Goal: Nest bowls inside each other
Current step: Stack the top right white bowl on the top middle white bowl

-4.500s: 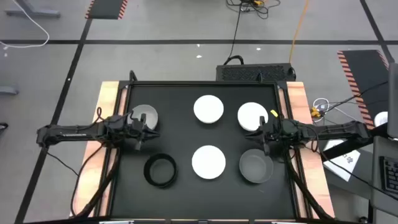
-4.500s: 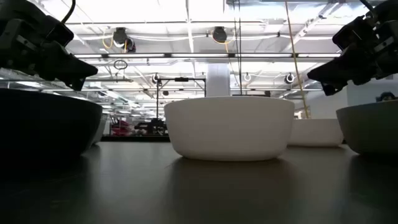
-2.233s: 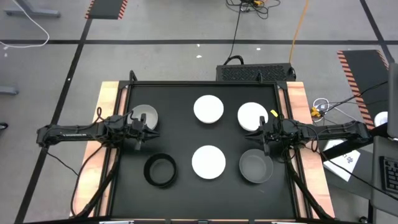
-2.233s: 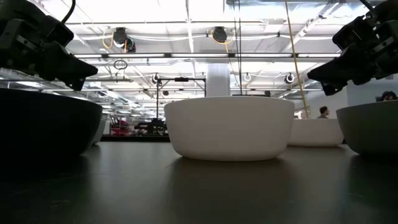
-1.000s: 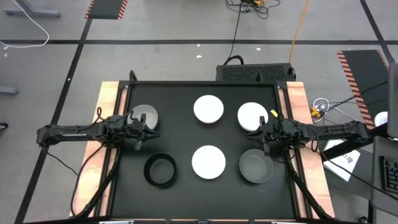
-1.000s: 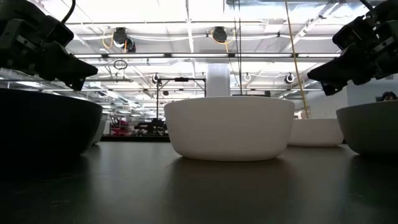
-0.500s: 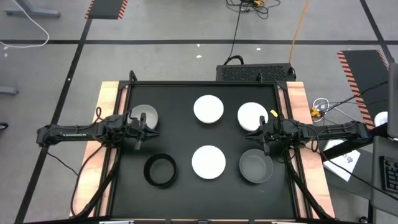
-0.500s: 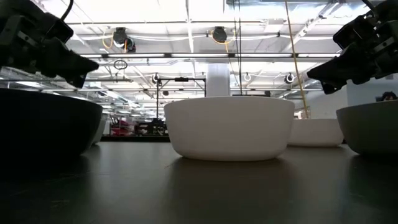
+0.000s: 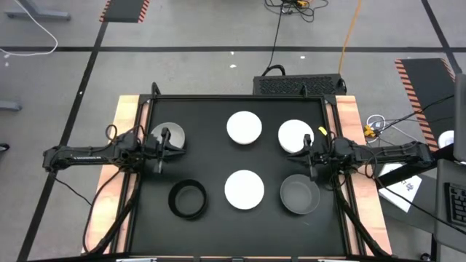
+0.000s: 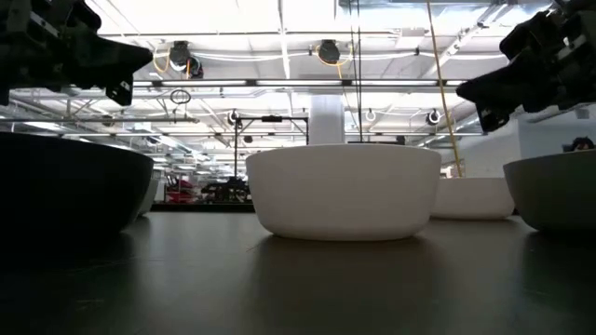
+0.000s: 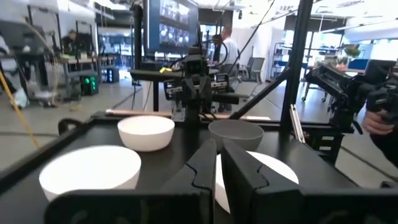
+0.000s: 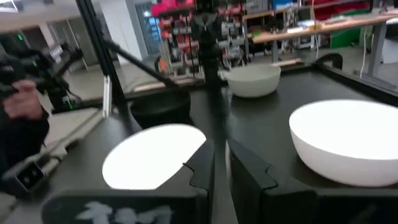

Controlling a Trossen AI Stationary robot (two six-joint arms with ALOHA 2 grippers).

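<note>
We look down on a black table top (image 9: 218, 116) framed by pale wooden side rails, with a grey workshop floor all round it.

Our left gripper (image 9: 164, 142) hangs above the left edge of the table, its fingers pressed together and holding nothing, right over the near rim of a small light grey round plastic bowl (image 9: 172, 134). Our right gripper (image 9: 312, 154) mirrors it at the right edge, fingers likewise pressed together and empty, poised between a white bowl at the far right (image 9: 294, 135) and a matte grey round bowl (image 9: 299, 194) nearer the front.

Outward from there we count a white bowl at far centre (image 9: 244, 126), a white bowl at front centre (image 9: 244, 188) and a black round bowl (image 9: 188, 199) at front left.

We judge the task not yet begun: six bowls show, each standing alone and well apart from the rest, none inside another. All the nesting is left to do.

For room, the middle of the table is open between the bowls, so lifting and carrying looks unobstructed. The left and right bowls sit near the side rails, where approach is tighter.
</note>
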